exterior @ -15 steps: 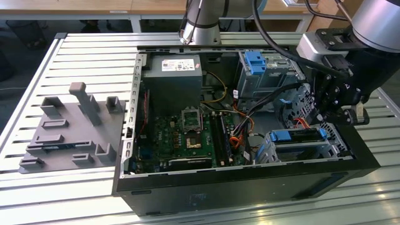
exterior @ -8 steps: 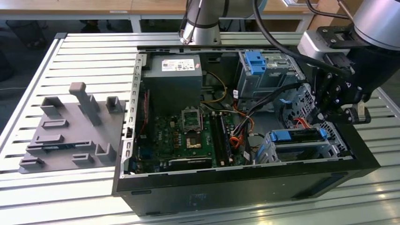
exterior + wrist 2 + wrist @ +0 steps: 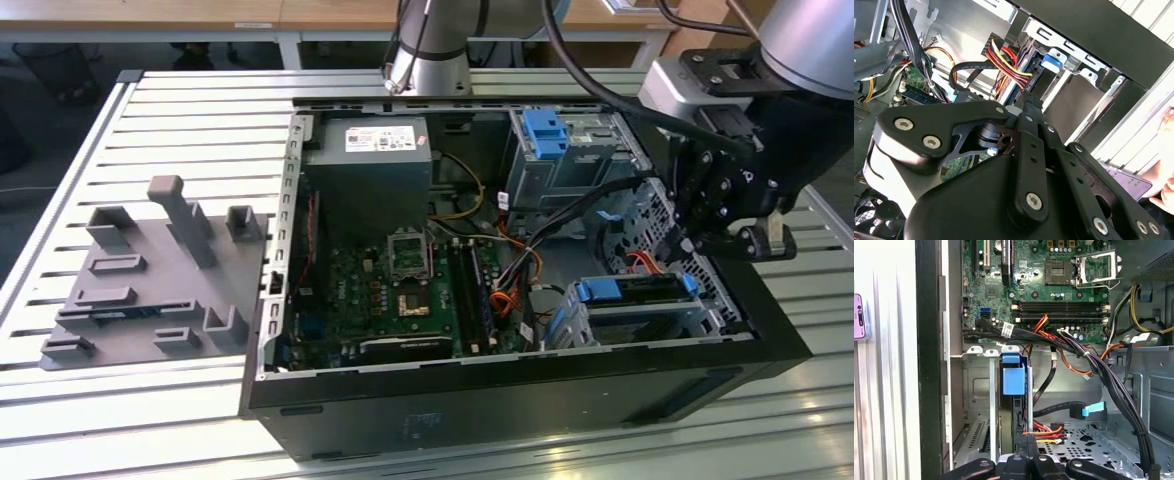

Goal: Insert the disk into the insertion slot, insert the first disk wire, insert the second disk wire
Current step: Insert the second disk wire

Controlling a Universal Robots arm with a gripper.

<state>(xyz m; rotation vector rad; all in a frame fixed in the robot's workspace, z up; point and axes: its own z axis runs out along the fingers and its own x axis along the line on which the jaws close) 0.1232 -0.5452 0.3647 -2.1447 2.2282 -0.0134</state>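
The disk, marked by its blue carrier (image 3: 630,290), sits inside the insertion slot (image 3: 587,325), the low silver cage at the case's front right corner in the exterior view. In both wrist views the carrier's blue tab (image 3: 1014,379) (image 3: 1051,60) shows at the cage mouth. My gripper (image 3: 714,245) reaches down into the case beside this cage. It (image 3: 1027,107) is shut on nothing, beside a red, yellow and black disk wire (image 3: 1043,431), close against the disk's end. A second disk wire, flat and black with a blue plug (image 3: 1089,411), lies loose on the perforated floor.
A taller grey cage with a blue tab (image 3: 547,130) stands at the case's back right. The motherboard (image 3: 400,290) and cable bundles (image 3: 1094,365) fill the middle. A grey fixture (image 3: 147,280) rests on the slatted table at the exterior view's left. A person's hand (image 3: 1165,175) is beside the case.
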